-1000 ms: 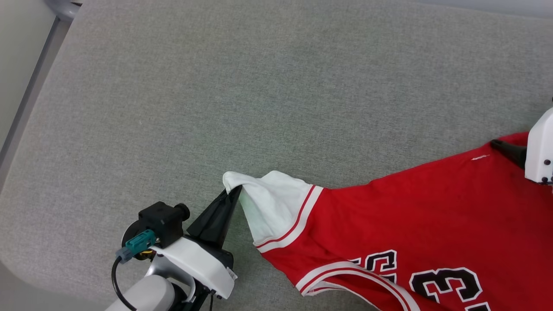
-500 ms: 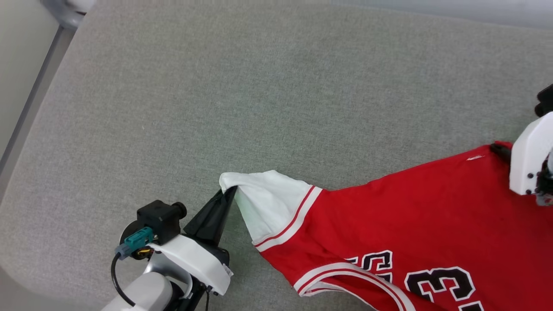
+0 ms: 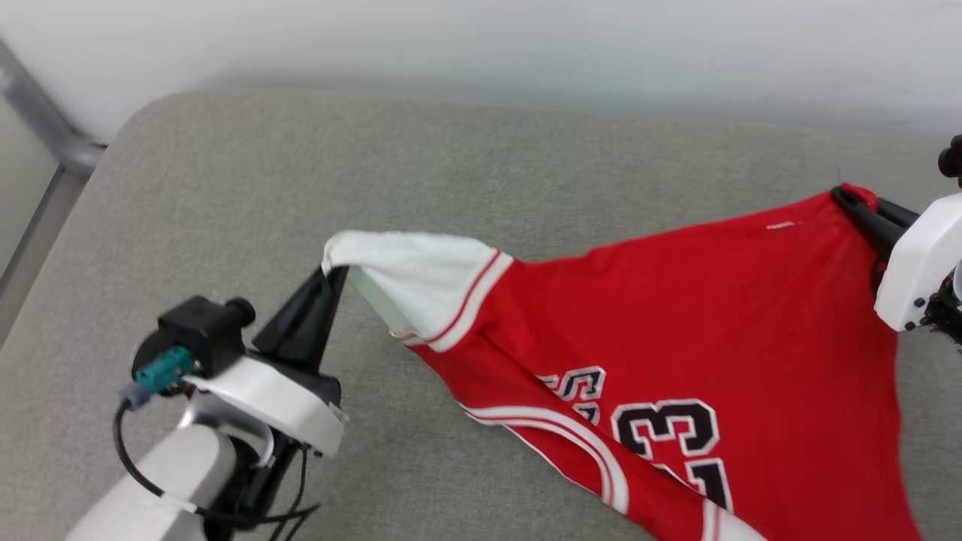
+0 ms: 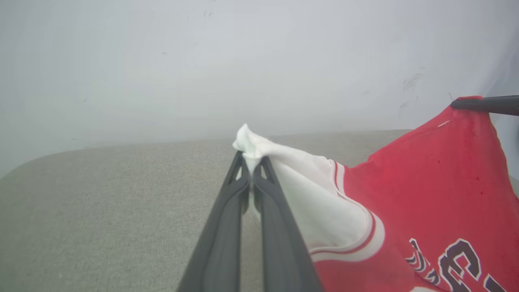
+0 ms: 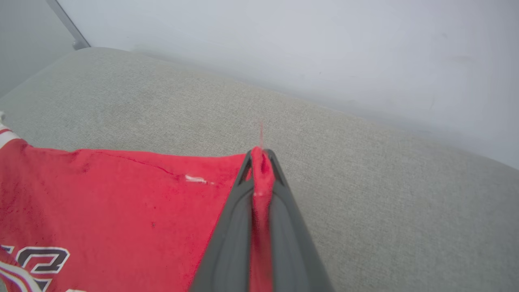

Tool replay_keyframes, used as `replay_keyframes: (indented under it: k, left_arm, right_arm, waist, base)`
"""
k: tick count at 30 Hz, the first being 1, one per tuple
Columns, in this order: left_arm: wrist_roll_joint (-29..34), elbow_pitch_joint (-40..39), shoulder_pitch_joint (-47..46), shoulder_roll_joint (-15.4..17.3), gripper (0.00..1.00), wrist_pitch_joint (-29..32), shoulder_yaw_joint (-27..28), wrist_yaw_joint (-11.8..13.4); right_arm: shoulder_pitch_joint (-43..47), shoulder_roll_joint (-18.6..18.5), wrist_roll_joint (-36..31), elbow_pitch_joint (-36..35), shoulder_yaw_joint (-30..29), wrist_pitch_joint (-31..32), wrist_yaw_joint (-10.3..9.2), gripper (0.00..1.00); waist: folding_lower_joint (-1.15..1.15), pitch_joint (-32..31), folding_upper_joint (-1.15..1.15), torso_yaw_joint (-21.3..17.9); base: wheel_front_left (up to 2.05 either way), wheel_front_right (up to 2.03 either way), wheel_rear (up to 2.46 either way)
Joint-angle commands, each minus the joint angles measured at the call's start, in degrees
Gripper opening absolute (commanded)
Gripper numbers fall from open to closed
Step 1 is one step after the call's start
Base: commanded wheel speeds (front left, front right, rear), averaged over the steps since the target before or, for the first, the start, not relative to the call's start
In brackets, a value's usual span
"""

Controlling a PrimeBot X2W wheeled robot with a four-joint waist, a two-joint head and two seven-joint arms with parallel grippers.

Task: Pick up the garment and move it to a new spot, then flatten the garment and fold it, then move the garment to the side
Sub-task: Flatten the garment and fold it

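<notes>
The left gripper (image 3: 333, 276) is pinching the white sleeve tip of the red jersey-style T-shirt (image 3: 676, 315) (black number on its chest), jaws clamped narrow on the cloth. The shirt is stretching over the grey fabric cushion (image 3: 263, 173). Farther right, the right gripper (image 3: 843, 197) is clamping its red corner, before the pale wall (image 3: 526, 37).

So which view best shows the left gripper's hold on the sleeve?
Left wrist view: the left gripper pinches the garment's white sleeve tip, close up. Head view shows it sidelong; right wrist view catches a sliver of sleeve.
</notes>
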Motion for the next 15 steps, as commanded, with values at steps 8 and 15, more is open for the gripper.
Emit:
replay_keyframes:
  k: [8,15]
  left_arm:
    - [1.77,-5.14,-9.21,4.3,0.0,3.98,3.29,0.83]
    - [2.84,-5.95,-20.86,4.65,0.0,7.59,4.36,-1.61]
  right_arm:
    - [0.15,0.01,-1.55,-6.35,-1.99,-4.34,-0.05,0.0]
    - [-4.05,1.54,-3.45,-10.08,-5.67,-2.83,-0.04,0.0]
  waist:
    - [0.0,-4.83,0.0,-5.18]
    - [0.0,-2.03,0.0,-6.68]
  base:
    - [0.0,0.0,0.0]
    - [0.0,0.0,0.0]
